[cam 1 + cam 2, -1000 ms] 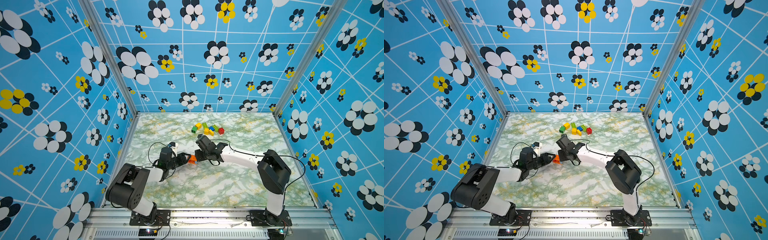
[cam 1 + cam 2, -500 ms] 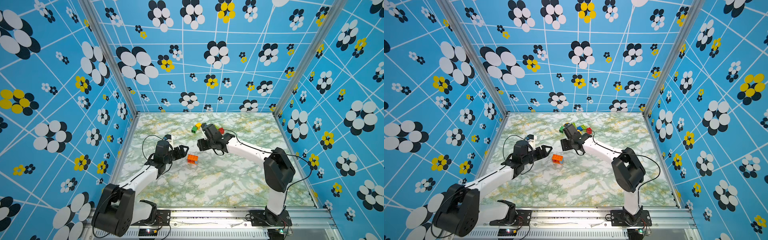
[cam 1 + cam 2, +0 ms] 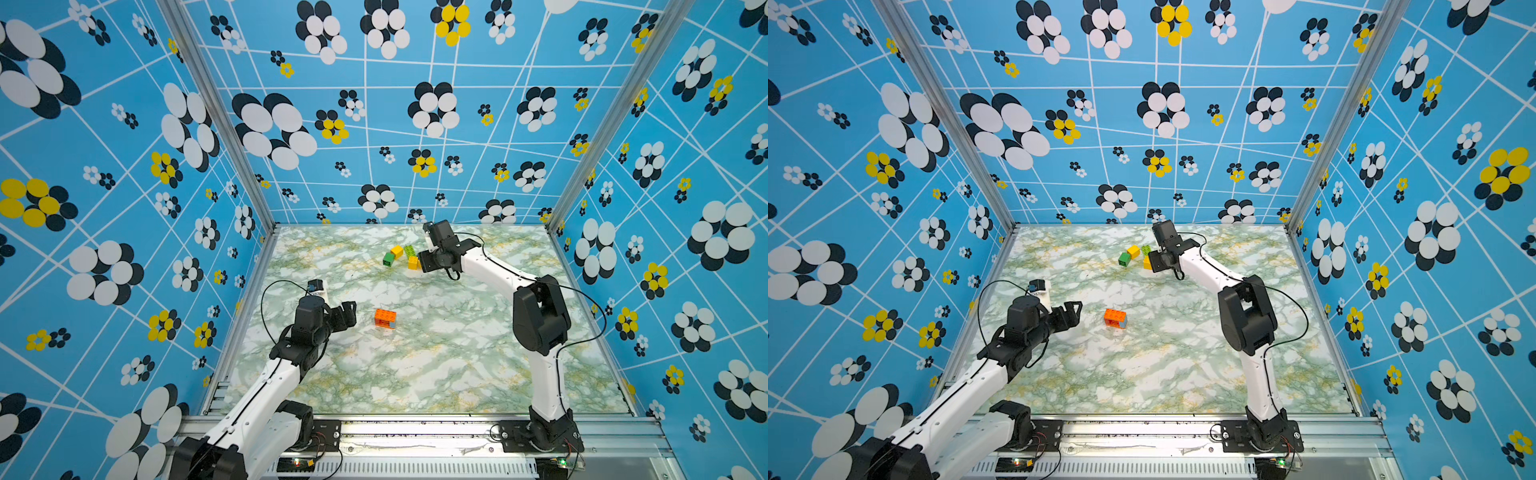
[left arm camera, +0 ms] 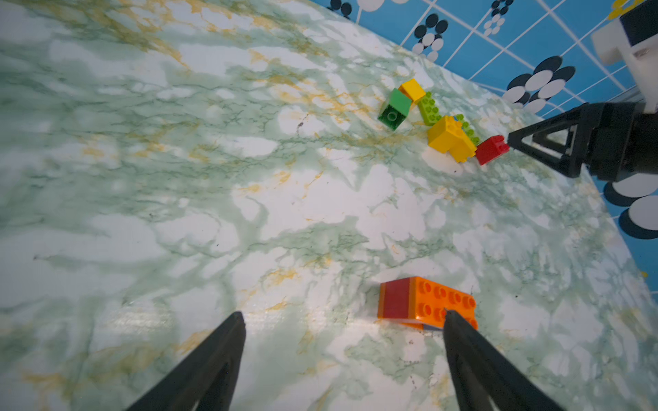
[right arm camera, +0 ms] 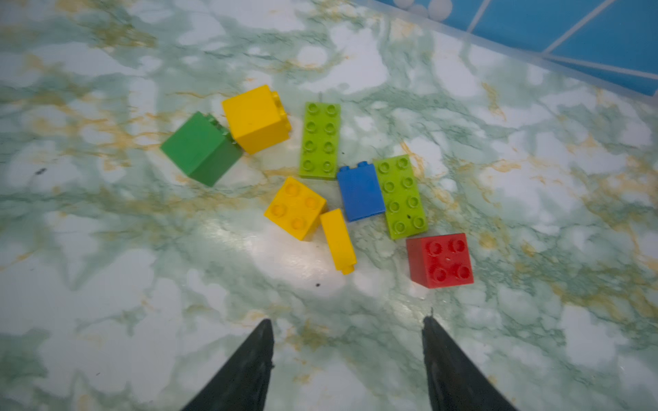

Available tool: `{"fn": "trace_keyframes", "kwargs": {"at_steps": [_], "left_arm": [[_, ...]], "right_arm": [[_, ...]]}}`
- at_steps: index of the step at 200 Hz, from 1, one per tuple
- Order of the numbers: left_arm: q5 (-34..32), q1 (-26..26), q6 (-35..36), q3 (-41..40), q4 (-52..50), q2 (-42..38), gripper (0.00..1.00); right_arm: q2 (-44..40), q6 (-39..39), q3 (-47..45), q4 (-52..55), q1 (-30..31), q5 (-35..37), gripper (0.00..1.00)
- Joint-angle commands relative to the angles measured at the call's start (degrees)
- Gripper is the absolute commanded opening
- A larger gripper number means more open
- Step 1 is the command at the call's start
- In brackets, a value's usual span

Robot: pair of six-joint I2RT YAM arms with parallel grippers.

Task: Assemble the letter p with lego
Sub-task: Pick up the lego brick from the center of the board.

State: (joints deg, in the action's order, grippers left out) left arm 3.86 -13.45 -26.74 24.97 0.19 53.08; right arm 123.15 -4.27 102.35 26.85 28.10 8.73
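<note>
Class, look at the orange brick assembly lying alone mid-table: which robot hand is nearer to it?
Left. The left hand sits open just beside the orange brick assembly, not touching it. The right hand is open at the loose brick pile toward the back wall.

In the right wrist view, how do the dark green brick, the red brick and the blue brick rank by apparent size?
Largest to smallest, as they look:
1. dark green brick
2. red brick
3. blue brick
The first two look close in size, so their order is unsure.

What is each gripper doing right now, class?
Left gripper: open, empty, beside the orange lego stack.
Right gripper: open, empty, near the loose bricks.
</note>
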Motion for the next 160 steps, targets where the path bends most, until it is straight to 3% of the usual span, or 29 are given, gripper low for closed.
{"fn": "trace_keyframes", "kwargs": {"at_steps": [1, 71, 160], "left_arm": [[-2.1, 0.6, 2.0, -1.9, 1.7, -1.2, 0.9], [-2.2, 0.6, 2.3, -2.8, 3.6, -1.2, 0.91], [-2.8, 0.6, 2.5, -3.0, 3.5, -1.4, 0.92]], "right_arm": [[4.2, 3.2, 4.5, 5.0, -1.8, 3.2, 0.72], [12.4, 3.8, 14.3, 10.6, -5.2, 2.7, 0.72], [17.9, 3.1, 21.8, 14.2, -5.6, -0.5, 0.49]]}}
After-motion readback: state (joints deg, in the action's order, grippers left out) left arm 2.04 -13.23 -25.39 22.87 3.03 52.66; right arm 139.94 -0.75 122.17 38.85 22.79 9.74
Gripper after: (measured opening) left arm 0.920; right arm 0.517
